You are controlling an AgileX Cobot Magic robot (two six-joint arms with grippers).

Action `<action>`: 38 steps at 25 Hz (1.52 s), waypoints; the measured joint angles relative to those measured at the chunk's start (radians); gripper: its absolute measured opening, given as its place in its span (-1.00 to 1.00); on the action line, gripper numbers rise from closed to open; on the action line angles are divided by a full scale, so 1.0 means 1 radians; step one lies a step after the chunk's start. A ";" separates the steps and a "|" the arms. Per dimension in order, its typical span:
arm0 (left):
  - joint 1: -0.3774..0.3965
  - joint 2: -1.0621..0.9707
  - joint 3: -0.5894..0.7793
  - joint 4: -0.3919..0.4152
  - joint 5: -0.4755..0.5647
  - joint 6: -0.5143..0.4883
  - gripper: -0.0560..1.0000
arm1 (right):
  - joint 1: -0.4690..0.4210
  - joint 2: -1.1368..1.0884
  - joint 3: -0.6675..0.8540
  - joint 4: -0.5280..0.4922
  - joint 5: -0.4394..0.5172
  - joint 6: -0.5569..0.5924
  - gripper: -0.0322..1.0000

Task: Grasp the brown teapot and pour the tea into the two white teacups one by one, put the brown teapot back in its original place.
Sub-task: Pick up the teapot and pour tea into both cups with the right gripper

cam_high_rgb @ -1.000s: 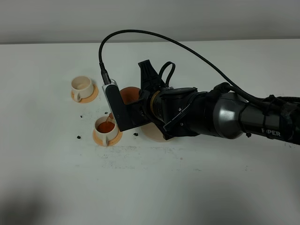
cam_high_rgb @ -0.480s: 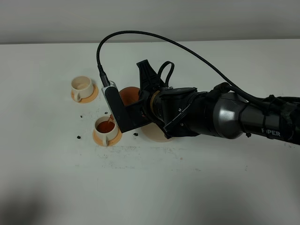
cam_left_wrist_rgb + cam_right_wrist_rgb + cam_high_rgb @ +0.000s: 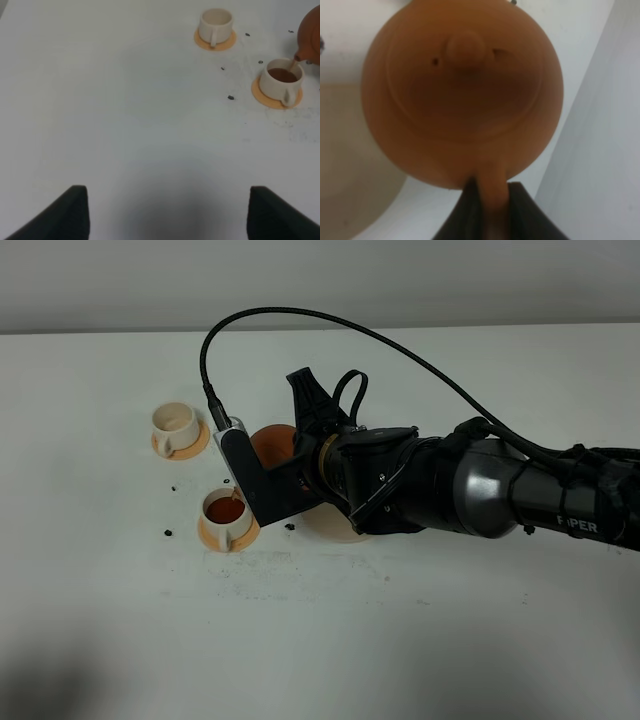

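Note:
The brown teapot (image 3: pixel 271 443) hangs tilted above the table, with its spout over the near white teacup (image 3: pixel 227 512). My right gripper (image 3: pixel 303 458) is shut on the teapot's loop handle (image 3: pixel 492 197). In the right wrist view the lidded teapot (image 3: pixel 462 90) fills the frame. In the left wrist view a thin stream runs from the teapot's spout (image 3: pixel 300 56) into the near cup (image 3: pixel 283 80), which holds brown tea. The far white teacup (image 3: pixel 175 422) looks empty and also shows in the left wrist view (image 3: pixel 216 22). The beige coaster (image 3: pixel 328 525) lies partly under my right arm. My left gripper (image 3: pixel 170 215) is open and empty.
Each cup stands on a small orange saucer (image 3: pixel 205 534). Small dark specks (image 3: pixel 168 533) lie on the white table around the cups. My right arm (image 3: pixel 480 485) stretches in from the right, with a black cable (image 3: pixel 300 315) arching over it.
My right gripper and the teapot have shifted slightly left and tilted a little more over the near cup. The cups have not moved.

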 joint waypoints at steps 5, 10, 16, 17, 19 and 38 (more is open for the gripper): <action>0.000 0.000 0.000 0.000 0.000 0.000 0.36 | 0.002 0.000 0.000 -0.015 -0.001 -0.001 -0.71; 0.000 0.000 0.000 0.000 0.000 0.000 0.36 | 0.002 0.000 0.000 -0.025 -0.001 -0.001 -0.71; 0.000 0.000 0.000 0.000 0.000 0.000 0.36 | 0.002 0.000 0.000 -0.045 0.000 -0.001 -0.71; 0.000 0.000 0.000 0.000 0.000 0.000 0.36 | 0.002 0.000 0.000 -0.046 0.000 -0.001 -0.71; 0.000 0.000 0.000 0.000 0.000 0.000 0.36 | 0.002 0.000 0.000 -0.044 0.000 -0.001 -0.71; 0.000 0.000 0.000 0.000 0.000 0.000 0.36 | 0.002 -0.065 0.000 0.292 0.038 0.027 -0.71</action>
